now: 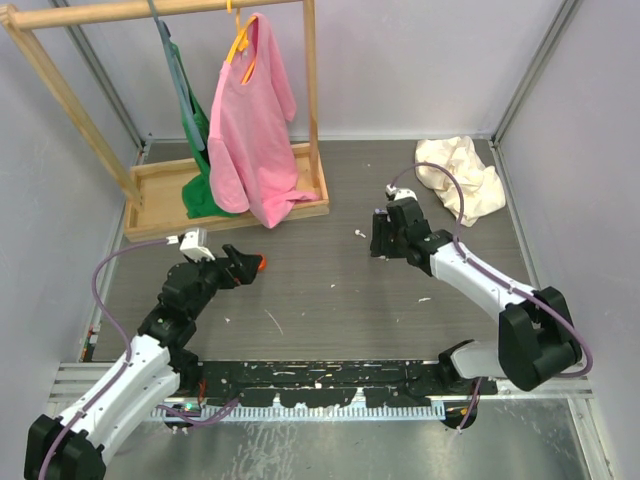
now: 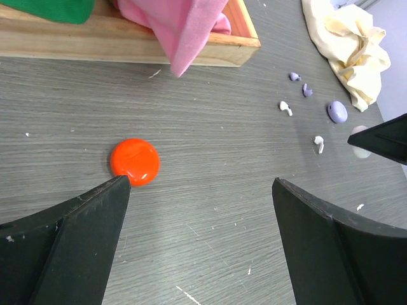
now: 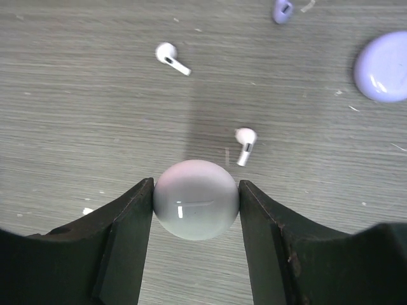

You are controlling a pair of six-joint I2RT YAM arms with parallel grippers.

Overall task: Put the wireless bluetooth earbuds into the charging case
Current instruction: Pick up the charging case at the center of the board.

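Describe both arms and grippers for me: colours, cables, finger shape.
The left arm and right arm have white links with black joints. A purple cable loops along each. The left gripper and right gripper are black, with flat wedge-shaped fingers, lightly scuffed at the edges.

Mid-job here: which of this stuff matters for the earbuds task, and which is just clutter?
Job: white case, gripped by the right gripper; white earbuds; lilac case; lilac earbuds; red case.
Lying about: wooden rack; pink shirt; green garment; cream cloth.
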